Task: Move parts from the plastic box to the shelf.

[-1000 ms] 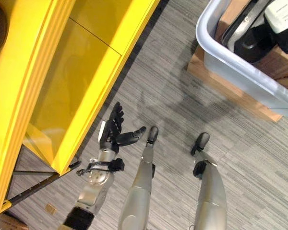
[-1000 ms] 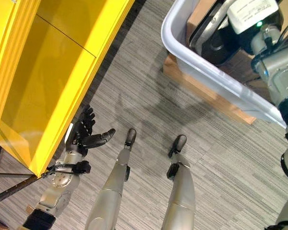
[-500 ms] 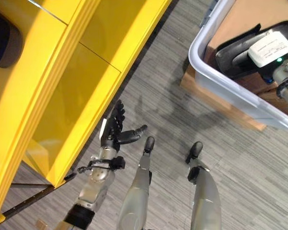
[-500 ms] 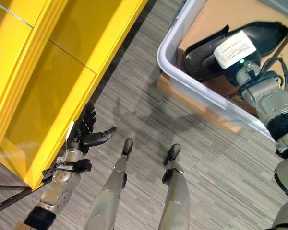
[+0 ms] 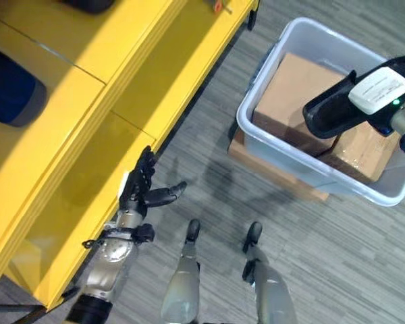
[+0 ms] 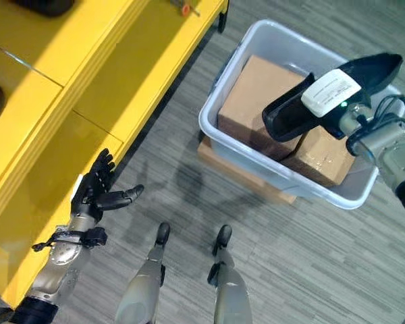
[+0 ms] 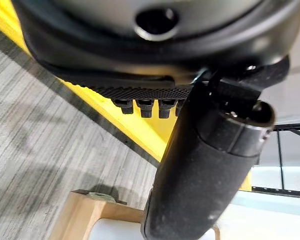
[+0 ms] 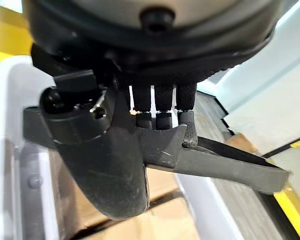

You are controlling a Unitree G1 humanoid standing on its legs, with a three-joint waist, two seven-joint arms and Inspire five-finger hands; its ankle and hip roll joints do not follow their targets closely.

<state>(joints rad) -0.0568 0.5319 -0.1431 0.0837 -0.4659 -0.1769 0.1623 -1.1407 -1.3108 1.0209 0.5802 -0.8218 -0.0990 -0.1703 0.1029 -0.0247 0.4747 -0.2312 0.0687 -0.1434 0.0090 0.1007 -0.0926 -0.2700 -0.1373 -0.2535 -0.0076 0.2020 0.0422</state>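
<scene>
Step in hand, by judgement: lift-out of one part from the box, transfer to the shelf not yet begun. Right robot hand [image 6: 347, 115] closed around a long black curved plastic part [image 6: 327, 94], thumb and fingers curled on it in the right wrist view; part held above the pale grey plastic box [image 6: 270, 169], over the brown cardboard cartons [image 6: 256, 91] inside, apparently clear of them. Box standing on a flat brown board [image 6: 239, 172] on the grey striped carpet floor [image 6: 189, 175]. Left robot hand [image 5: 145, 192] open and empty, fingers straight, thumb out, just beside the front edge of the yellow metal shelf [image 5: 88, 88]. Dark items already on the upper shelf level, too cropped to identify. Next move, by judgement: carry the part across to the shelf, keeping its long end clear of the box rim, then lower onto a free yellow level before release.
</scene>
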